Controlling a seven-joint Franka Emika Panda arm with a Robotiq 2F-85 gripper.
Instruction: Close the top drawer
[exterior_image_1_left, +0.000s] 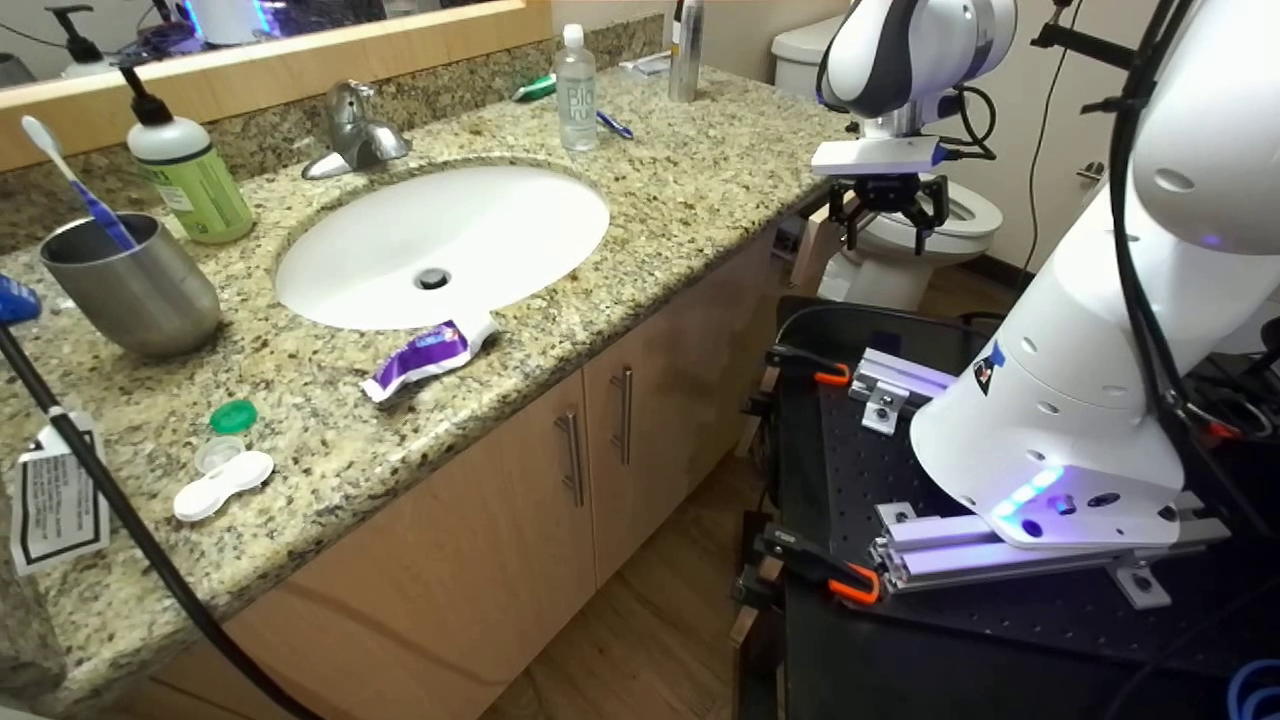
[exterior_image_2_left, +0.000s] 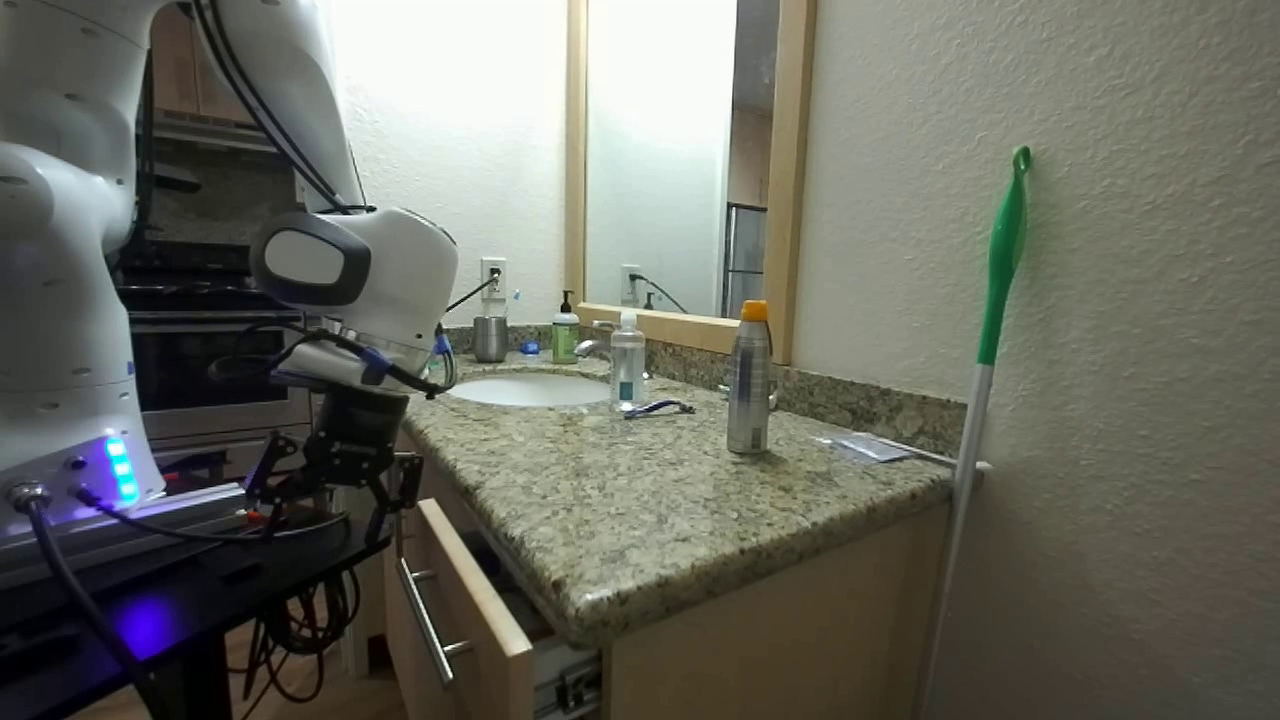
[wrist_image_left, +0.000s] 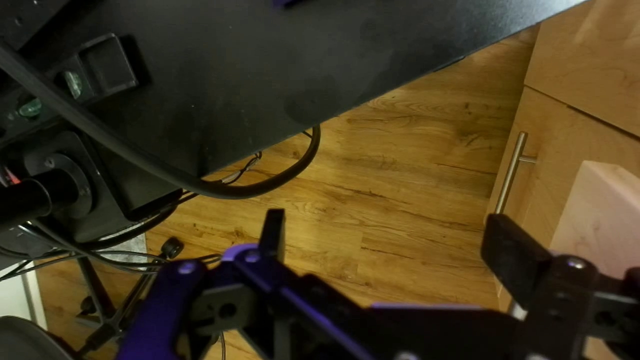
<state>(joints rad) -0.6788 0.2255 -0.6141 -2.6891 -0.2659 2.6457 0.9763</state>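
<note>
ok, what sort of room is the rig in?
A bathroom, most likely in a home: a white oval sink set into a speckled stone-look countertop, a white round-bowled toilet, and a blue-and-white toothbrush leaning in a grey metal cup.

From under the counter (exterior_image_2_left: 580, 475), the top drawer (exterior_image_2_left: 455, 605) sticks out. The gripper (exterior_image_2_left: 324, 530), spread wide, hangs near its far end.

Pale textured wall (exterior_image_2_left: 1140, 400), wood-framed mirror (exterior_image_2_left: 660, 150), speckled stone counter (exterior_image_2_left: 620, 490), white toilet (exterior_image_1_left: 968, 236), wood-plank floor (wrist_image_left: 410, 200), dark oven (exterior_image_2_left: 215, 365)
</note>
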